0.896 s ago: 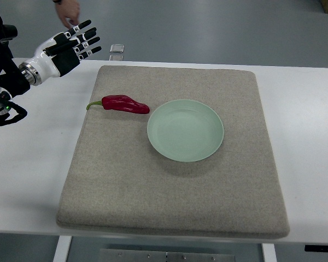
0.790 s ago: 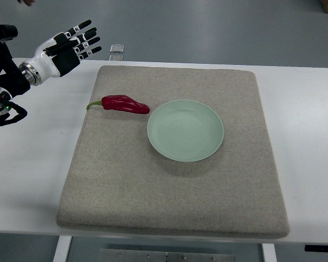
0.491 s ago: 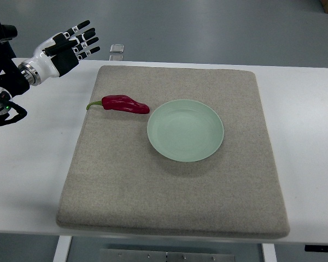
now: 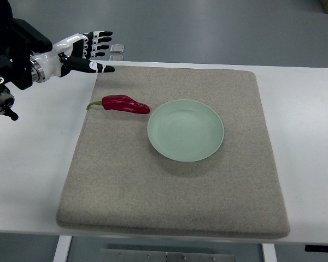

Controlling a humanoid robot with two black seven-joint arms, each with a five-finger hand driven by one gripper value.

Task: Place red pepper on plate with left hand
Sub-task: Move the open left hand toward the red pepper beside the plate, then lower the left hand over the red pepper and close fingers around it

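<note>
Here, red pepper lengthwise left-right, stem left, tip toward plate; left hand fingers spread

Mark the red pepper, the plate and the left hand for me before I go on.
red pepper (image 4: 124, 103), top view, middle of its red body.
plate (image 4: 185, 130), top view, bare centre of the dish.
left hand (image 4: 79, 52), top view, middle of the hand, fingers spread.
</note>
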